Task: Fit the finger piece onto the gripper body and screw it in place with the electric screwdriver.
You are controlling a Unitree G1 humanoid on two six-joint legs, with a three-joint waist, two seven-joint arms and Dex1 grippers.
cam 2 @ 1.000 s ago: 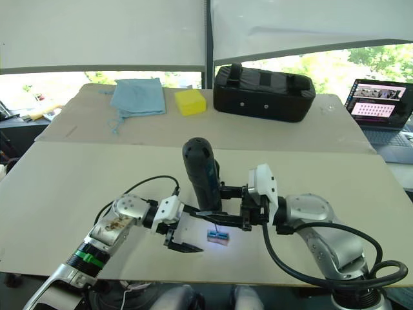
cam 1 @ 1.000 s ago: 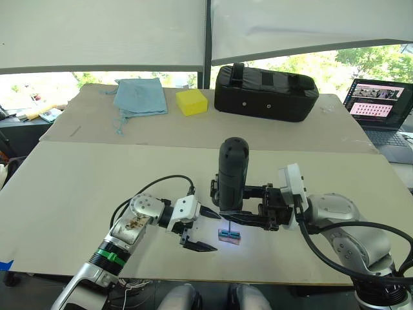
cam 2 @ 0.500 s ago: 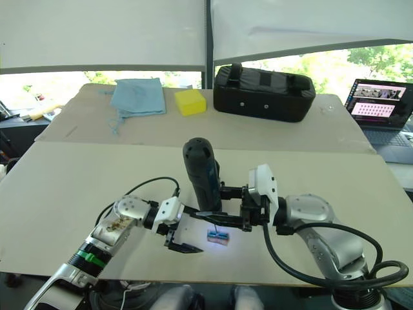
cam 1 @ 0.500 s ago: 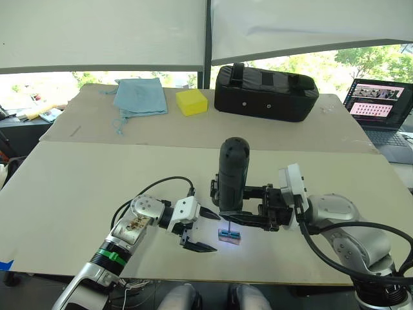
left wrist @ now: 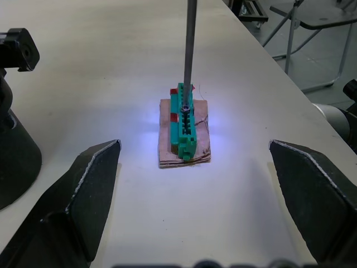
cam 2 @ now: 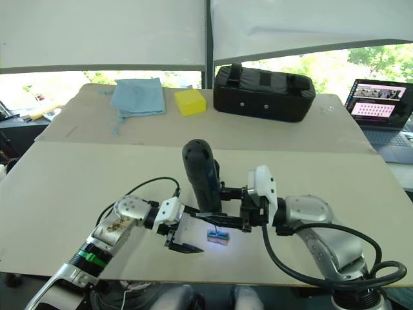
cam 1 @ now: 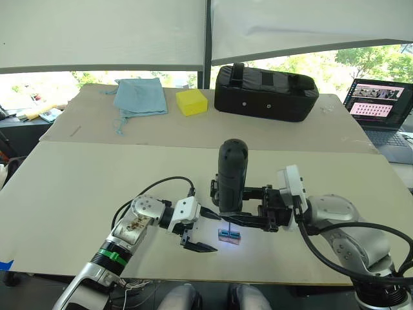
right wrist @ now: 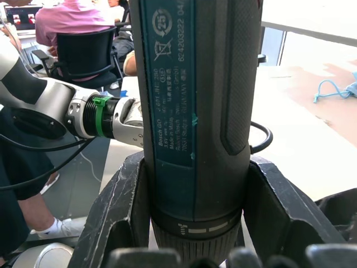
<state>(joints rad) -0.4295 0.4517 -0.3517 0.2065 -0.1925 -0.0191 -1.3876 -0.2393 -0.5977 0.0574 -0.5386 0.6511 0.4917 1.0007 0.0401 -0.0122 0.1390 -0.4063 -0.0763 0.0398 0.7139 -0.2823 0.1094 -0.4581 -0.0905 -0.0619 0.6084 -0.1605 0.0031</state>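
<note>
From the head views, the right gripper point(cam 1: 253, 208) is clamping one upright electric screwdriver point(cam 1: 231, 174), whose body is hiding the bit's upper part. Its tip is meeting one small green block point(cam 1: 229, 235) on the counter point(cam 1: 77, 187). The left gripper point(cam 1: 201, 229) is hovering just left, fingers wide and empty.

In the left wrist view, the bit point(left wrist: 189, 50) is standing on the block's screw, its top cut off.

In the right wrist view, both fingers point(right wrist: 120, 204) are hugging the screwdriver; people are sitting beyond.
</note>
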